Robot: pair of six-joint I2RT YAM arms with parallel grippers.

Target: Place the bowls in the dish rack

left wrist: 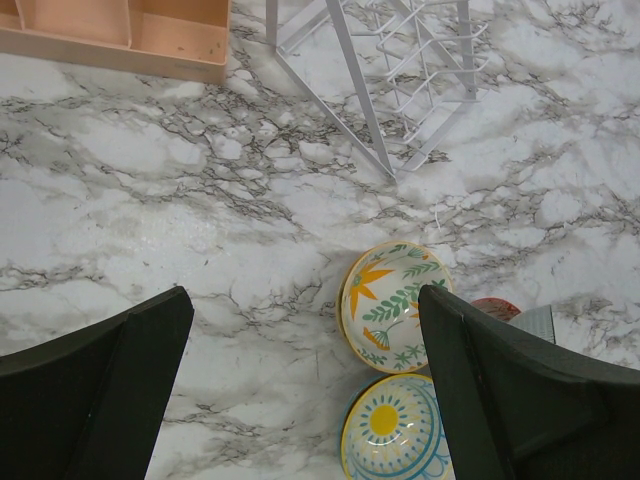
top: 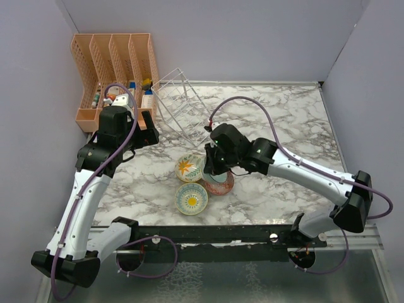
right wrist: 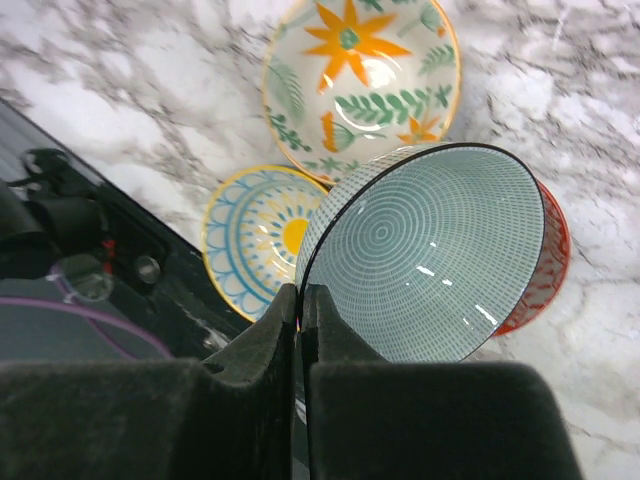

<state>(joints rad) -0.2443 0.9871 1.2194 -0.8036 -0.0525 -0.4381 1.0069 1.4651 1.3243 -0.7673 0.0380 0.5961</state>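
My right gripper (right wrist: pixel 300 300) is shut on the near rim of the teal bowl (right wrist: pixel 440 250), which tilts over a red-sided bowl (right wrist: pixel 552 255). From above, that gripper (top: pixel 211 169) sits at mid-table over the red-sided bowl (top: pixel 226 187). The orange-flower bowl (top: pixel 188 166) (right wrist: pixel 360 80) and the yellow-sun bowl (top: pixel 191 198) (right wrist: pixel 255 235) rest on the marble beside it. The clear wire dish rack (top: pixel 180 104) (left wrist: pixel 400 80) stands behind them with nothing in it. My left gripper (top: pixel 146 129) (left wrist: pixel 305 300) hovers open and holds nothing, left of the rack, with the flower bowl (left wrist: pixel 390 305) and the sun bowl (left wrist: pixel 390 430) below it.
An orange slotted organizer (top: pixel 113 63) (left wrist: pixel 120 35) with small bottles stands at the back left, close to the left arm. Purple walls close in the marble table (top: pixel 297 126) on three sides. The black mounting rail (top: pixel 208 233) runs along the near edge.
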